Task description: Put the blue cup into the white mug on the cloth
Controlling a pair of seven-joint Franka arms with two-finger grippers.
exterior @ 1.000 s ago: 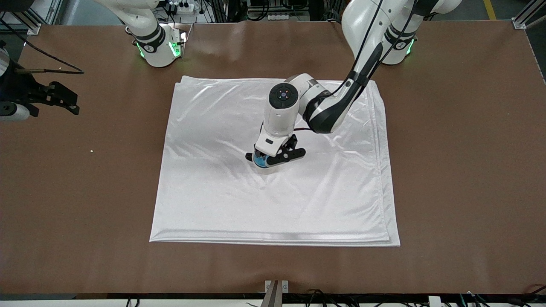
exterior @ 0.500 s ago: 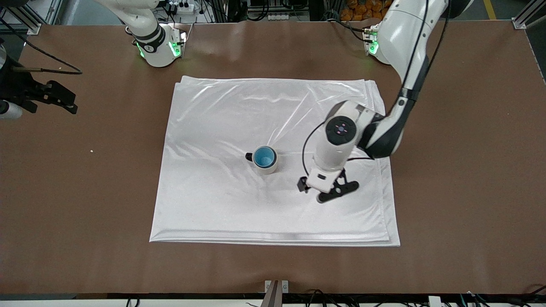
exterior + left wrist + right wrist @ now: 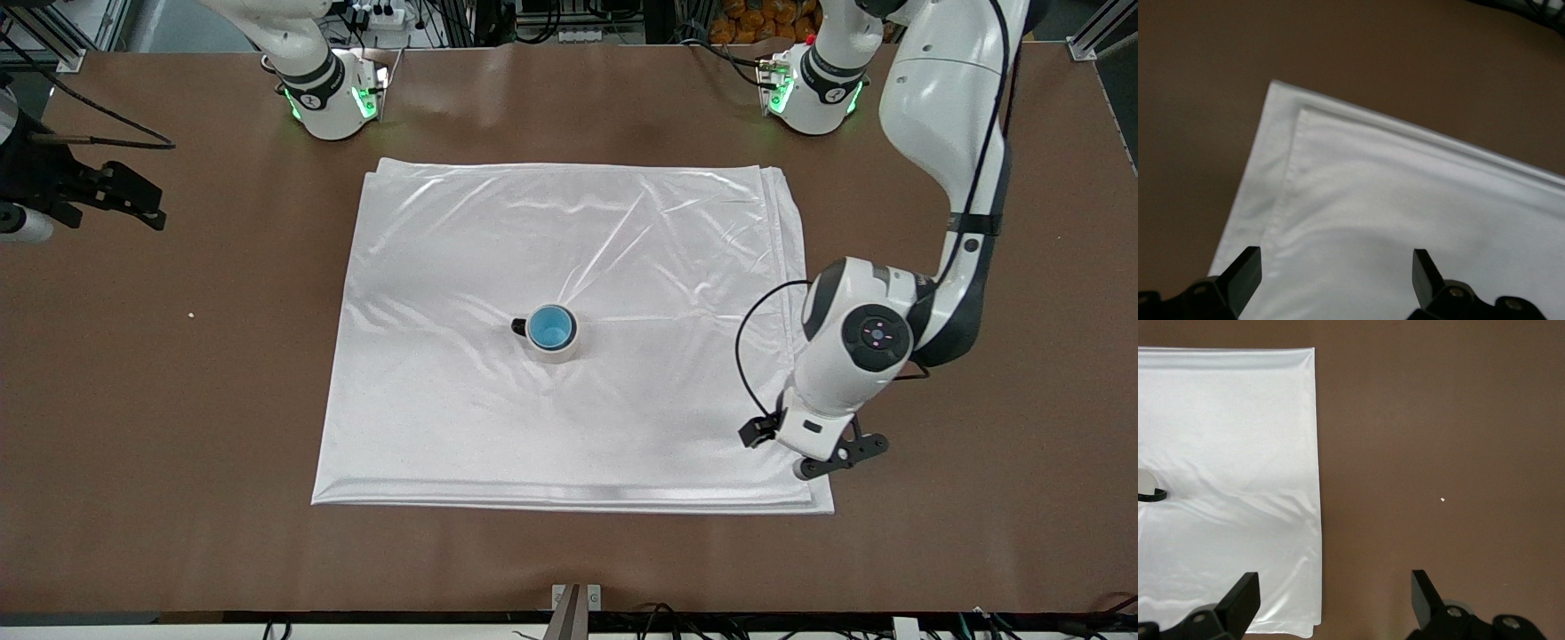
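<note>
The blue cup [image 3: 550, 326] sits inside the white mug [image 3: 564, 350], whose black handle points toward the right arm's end. The mug stands upright near the middle of the cloth [image 3: 622, 249]. My left gripper [image 3: 822, 455] is open and empty over the cloth's near corner at the left arm's end; its wrist view shows that corner of the cloth [image 3: 1405, 200] between the open fingers of the gripper [image 3: 1335, 261]. My right gripper [image 3: 147, 206] is open and empty, waiting over bare table at the right arm's end. Its wrist view shows the gripper [image 3: 1335, 583], the cloth [image 3: 1238, 420] and the mug's edge [image 3: 1145, 481].
The brown table [image 3: 978, 400] surrounds the cloth. A small white crumb [image 3: 191, 314] lies on the table at the right arm's end and also shows in the right wrist view [image 3: 1442, 499]. A metal clamp [image 3: 575, 603] sits at the near table edge.
My left gripper opened fully and swung away over the cloth to its near corner. The right arm barely moved.
</note>
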